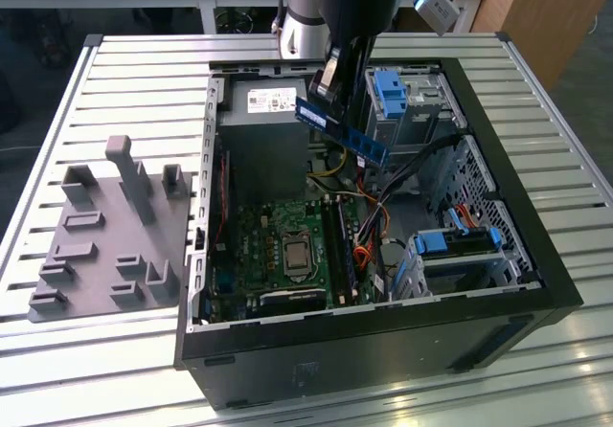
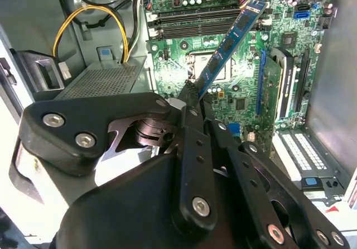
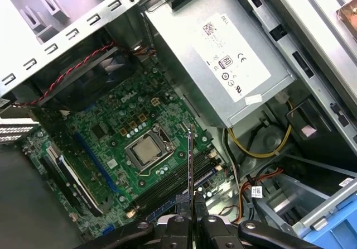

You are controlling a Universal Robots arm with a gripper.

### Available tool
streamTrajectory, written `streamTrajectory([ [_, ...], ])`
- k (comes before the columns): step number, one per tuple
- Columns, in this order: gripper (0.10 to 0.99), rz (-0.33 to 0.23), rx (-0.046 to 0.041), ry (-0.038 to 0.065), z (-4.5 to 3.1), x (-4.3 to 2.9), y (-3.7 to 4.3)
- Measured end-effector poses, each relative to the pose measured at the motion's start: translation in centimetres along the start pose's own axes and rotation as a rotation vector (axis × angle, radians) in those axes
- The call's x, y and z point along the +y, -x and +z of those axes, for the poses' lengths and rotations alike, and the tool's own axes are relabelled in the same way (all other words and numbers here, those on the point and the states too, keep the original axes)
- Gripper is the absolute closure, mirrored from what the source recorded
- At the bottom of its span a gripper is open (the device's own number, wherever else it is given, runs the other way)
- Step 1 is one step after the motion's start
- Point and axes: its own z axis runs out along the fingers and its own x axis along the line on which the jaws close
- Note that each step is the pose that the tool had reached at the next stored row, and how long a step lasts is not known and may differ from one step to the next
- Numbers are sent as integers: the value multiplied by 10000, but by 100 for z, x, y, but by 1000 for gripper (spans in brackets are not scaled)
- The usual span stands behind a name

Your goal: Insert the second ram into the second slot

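- Gripper (image 1: 336, 100) is clenched on one end of the ram (image 1: 370, 146), and that end sticks out past the fingers (image 2: 192, 112)
- The ram is a blue stick held in the air above the open case (image 1: 536, 255), tilted, with its free end lower and toward the exterior view's right
- In the second wrist view it slants over the board (image 2: 240, 101), with rows of dark chips along its face; any print on it is too small to make out
- In the first wrist view it is edge-on, a thin line (image 3: 190, 165) over the slots (image 3: 173, 185), apart from them and not seated
- Whether any slot already holds a stick cannot be told
- CPU socket (image 3: 146, 151) lies just beside the slots
- Supply (image 3: 223, 59) carries a large white label with marks and a small code square
- Coloured wires (image 2: 111, 20) run by the supply; the gripper body covers their lower ends
- Grey fixture (image 1: 115, 235) lies on the slatted table (image 1: 124, 82), on the exterior view's left
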Motion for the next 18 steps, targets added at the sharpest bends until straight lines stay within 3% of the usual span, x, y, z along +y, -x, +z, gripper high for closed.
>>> streamTrajectory([
  [18, 949, 484, -18, -8, 2, 0, 0],
])
